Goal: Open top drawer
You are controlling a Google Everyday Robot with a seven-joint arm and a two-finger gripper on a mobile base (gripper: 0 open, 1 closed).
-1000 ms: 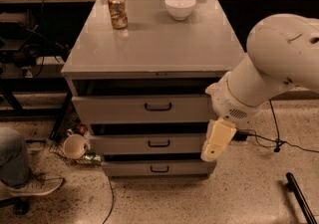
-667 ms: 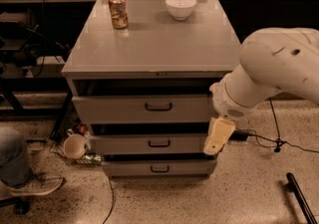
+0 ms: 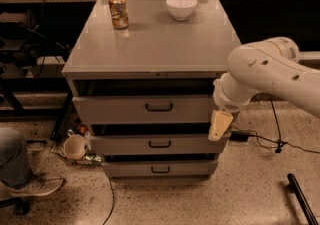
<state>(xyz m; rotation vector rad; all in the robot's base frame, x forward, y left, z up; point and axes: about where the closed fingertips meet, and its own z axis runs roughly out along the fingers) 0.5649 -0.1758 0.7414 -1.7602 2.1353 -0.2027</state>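
The grey cabinet [image 3: 150,44] has three drawers. The top drawer [image 3: 115,110] is the widest, with a small black bar handle [image 3: 159,107] at its centre. A dark gap shows above its front panel and none of its interior is visible. My gripper [image 3: 220,125] hangs cream-coloured from the white arm [image 3: 265,74], pointing down. It is at the right edge of the top drawer's front, well to the right of the handle, and holds nothing. The two shorter drawers [image 3: 160,145] sit below.
A drink can [image 3: 118,11] and a white bowl [image 3: 181,6] stand on the cabinet top. A cup [image 3: 75,146] and clutter lie on the floor at the left. A person's leg and shoe [image 3: 27,179] are at the lower left. Cables [image 3: 272,141] run across the floor at the right.
The arm has shifted to the right and the gripper has come down a little, and is now beside the top drawer's right edge. The drawers have not moved.
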